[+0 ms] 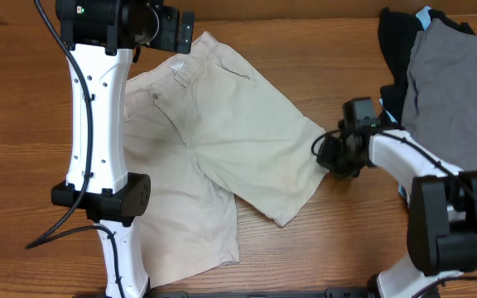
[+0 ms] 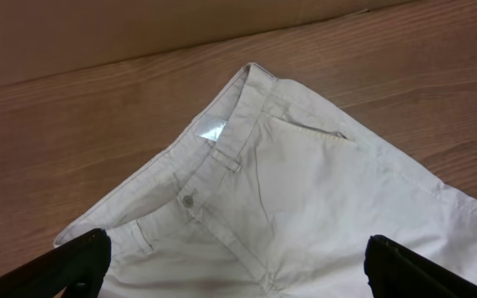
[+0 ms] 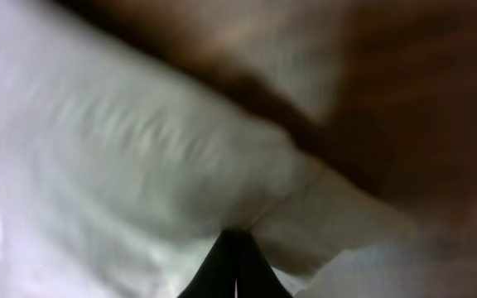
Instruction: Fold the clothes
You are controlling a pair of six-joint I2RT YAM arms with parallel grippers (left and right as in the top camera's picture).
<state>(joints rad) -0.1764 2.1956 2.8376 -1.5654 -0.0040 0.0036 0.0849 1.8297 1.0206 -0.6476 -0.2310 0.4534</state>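
At the waistband, your L wrist cam shows the L gripper spread wide, empty; overhead can't. R gripper pinches the khaki shorts hem.

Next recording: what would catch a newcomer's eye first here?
Beige shorts sprawl across the middle of the wooden table. The right claw looks pinched on a leg hem at their right edge; the left claw hangs wide open above the waistband. A grey garment and a black garment sit piled at the far right.

Wooden table, beige shorts (spread flat); grey garment, black garment
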